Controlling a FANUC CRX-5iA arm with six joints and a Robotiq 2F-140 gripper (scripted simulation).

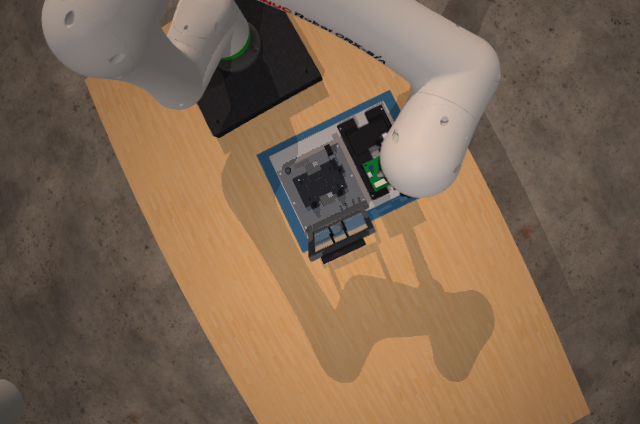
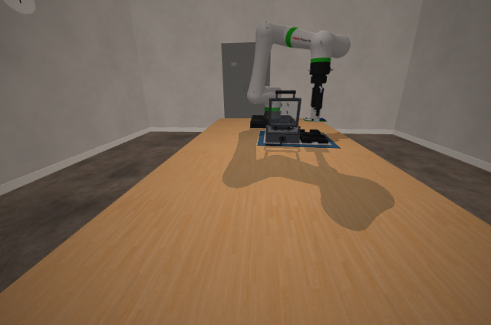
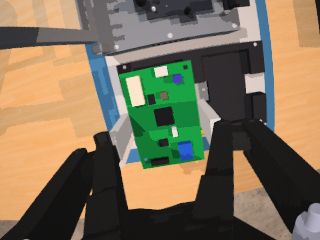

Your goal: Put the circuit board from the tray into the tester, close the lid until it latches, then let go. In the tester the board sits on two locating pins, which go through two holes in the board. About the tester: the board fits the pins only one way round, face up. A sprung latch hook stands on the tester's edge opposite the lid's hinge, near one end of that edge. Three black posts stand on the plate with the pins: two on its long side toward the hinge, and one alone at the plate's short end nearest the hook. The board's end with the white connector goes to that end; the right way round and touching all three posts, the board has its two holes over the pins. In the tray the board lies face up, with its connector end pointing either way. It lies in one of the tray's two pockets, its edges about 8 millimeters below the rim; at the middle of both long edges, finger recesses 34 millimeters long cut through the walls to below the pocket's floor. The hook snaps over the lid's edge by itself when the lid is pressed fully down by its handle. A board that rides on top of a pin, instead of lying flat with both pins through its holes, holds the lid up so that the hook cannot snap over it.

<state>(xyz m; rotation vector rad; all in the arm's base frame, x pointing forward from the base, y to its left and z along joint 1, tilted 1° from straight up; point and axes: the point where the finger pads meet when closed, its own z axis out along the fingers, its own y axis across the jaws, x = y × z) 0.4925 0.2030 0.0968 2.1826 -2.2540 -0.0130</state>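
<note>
The green circuit board [image 3: 162, 114] hangs between my fingers, face up, with its white connector [image 3: 135, 91] at the end toward the tester. My gripper [image 3: 164, 118] is shut on the board's two long edges and holds it a little above the black tray [image 1: 368, 142]. In the exterior view the gripper [image 2: 316, 113] points straight down with the board [image 2: 320, 120] at its tips, clear of the tray [image 2: 314, 137]. The tester [image 1: 317, 184] stands beside the tray with its clear lid [image 2: 285, 109] upright and open. The arm's wrist hides most of the board in the overhead view [image 1: 374, 173].
Tester and tray share a blue mat [image 1: 330, 176] on the wooden table. The lid's handle [image 1: 343, 248] juts out over the mat's edge. The robot's black base plate [image 1: 261, 75] lies behind the mat. An empty tray pocket [image 3: 230, 83] shows beside the board.
</note>
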